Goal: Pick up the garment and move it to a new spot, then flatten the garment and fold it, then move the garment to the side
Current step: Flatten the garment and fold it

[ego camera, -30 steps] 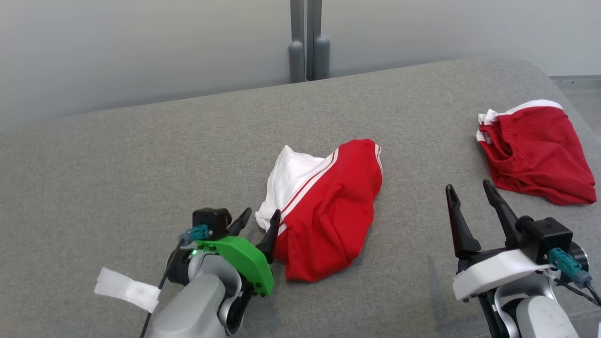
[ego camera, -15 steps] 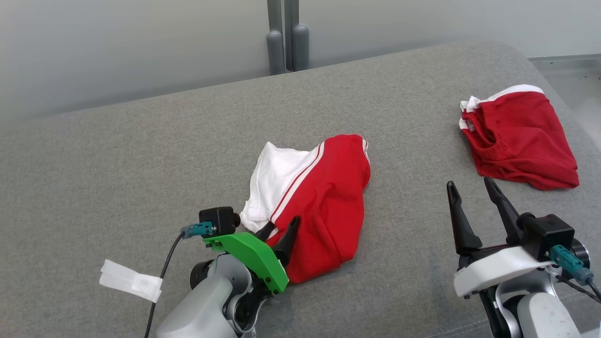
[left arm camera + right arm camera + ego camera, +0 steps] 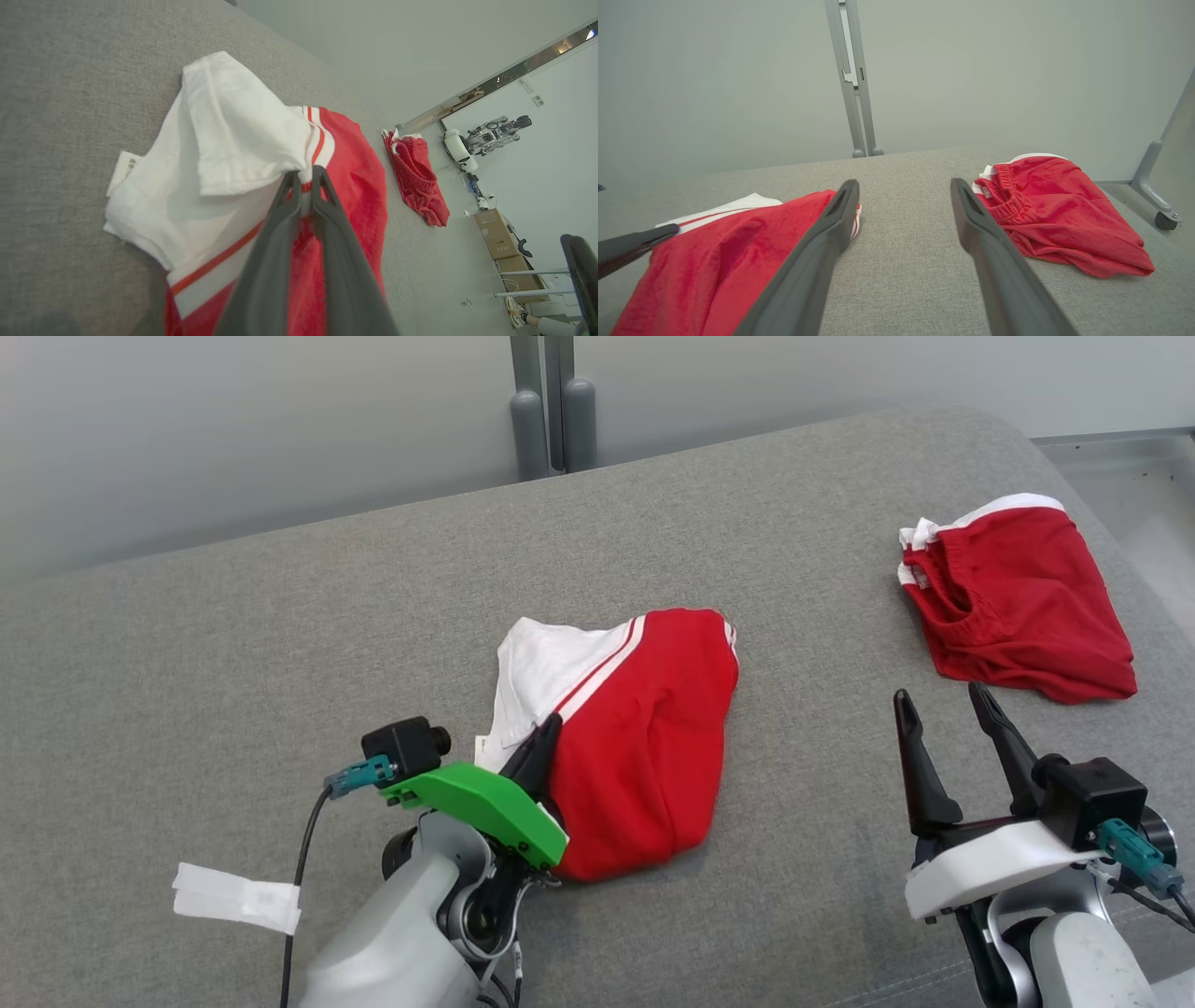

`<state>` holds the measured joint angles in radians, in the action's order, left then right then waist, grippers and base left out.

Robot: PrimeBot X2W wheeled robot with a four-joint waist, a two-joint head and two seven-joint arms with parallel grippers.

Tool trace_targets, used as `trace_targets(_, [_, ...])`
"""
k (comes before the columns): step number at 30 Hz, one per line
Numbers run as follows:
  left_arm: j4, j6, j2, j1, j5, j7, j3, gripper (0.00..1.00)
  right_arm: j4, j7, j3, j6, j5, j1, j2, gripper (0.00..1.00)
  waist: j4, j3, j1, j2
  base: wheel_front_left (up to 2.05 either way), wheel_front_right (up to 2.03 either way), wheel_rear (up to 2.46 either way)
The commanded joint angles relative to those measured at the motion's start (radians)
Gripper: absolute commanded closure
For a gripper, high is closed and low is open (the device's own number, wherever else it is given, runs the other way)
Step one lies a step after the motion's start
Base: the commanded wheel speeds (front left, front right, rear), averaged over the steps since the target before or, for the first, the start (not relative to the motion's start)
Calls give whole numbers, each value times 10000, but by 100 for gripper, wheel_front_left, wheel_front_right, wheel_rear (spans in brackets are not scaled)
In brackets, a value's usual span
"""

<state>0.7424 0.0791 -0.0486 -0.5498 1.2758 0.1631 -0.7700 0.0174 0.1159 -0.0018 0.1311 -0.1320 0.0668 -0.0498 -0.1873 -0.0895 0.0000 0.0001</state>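
Red-and-white crumpled fabric garment sits pinched at its striped seam by the left claw; lift slowly, right claw gaping empty.

The garment is lying in a loose, rumpled heap at the centre of the head view, resting on the grey woven surface. Most of it is showing bright red, bulging in soft folds toward the lower centre of the frame. A white section is spreading out at its upper left, and thin white stripes are running diagonally where the colours meet. A small white label is poking out at the white edge. The left gripper is pinching a fold at that striped seam.
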Motion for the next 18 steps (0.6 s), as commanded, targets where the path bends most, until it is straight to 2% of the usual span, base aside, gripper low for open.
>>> trace_targets(1, [108, -39, -40, -228, 145, 277, 57, 100, 36, 41, -32, -7, -77, 97, -15, 0, 7, 5, 0, -1, 0, 0, 0])
trace_targets(4, [358, -136, -89, -593, -7, 681, 353, 100, 51, 63, -75, -7, -82, 109, -15, 0, 44, 14, 0, -1, 0, 0, 0])
trace_targets(10, [574, -508, -730, -1752, -916, 1025, 1261, 100, 71, 80, -119, -7, -69, 130, -15, 0, 124, 67, 0, -1, 0, 0, 0])
trace_targets(14, [195, -821, -1231, -2536, -2023, 1021, 2193, 100, 93, 77, -68, -7, -71, 175, -15, 0, 129, 88, 0, -1, 0, 0, 0])
trace_targets(18, [-176, -981, -1494, -3247, -2905, 1023, 2812, 100, 145, 92, 21, -7, -79, 230, -15, 0, 49, 98, 0, -1, 0, 0, 0])
